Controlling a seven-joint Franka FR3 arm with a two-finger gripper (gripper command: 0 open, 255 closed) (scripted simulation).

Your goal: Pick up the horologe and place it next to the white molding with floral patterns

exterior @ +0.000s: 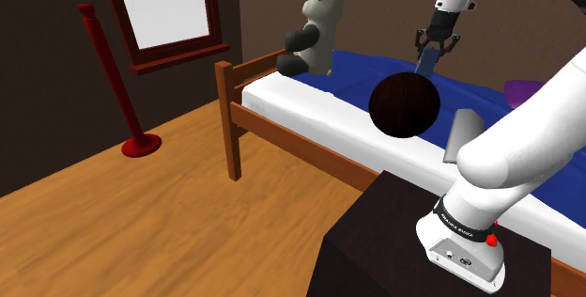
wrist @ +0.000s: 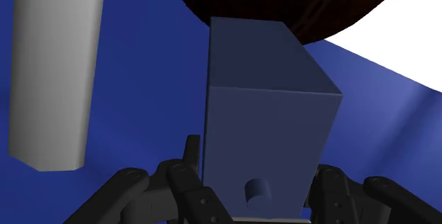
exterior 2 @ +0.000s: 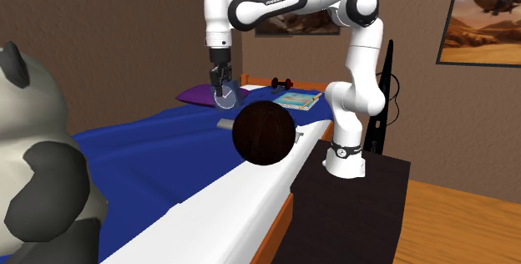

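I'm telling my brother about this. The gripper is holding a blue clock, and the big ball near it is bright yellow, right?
Not quite: the ball is dark brown, not bright yellow, as the shoulder view shows. The gripper does hold the blue clock.

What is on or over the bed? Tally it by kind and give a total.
Panda: 1
Ball: 1
Block: 1
Clock: 1
Pillow: 1
Book: 1
Dumbbell: 1
Total: 7
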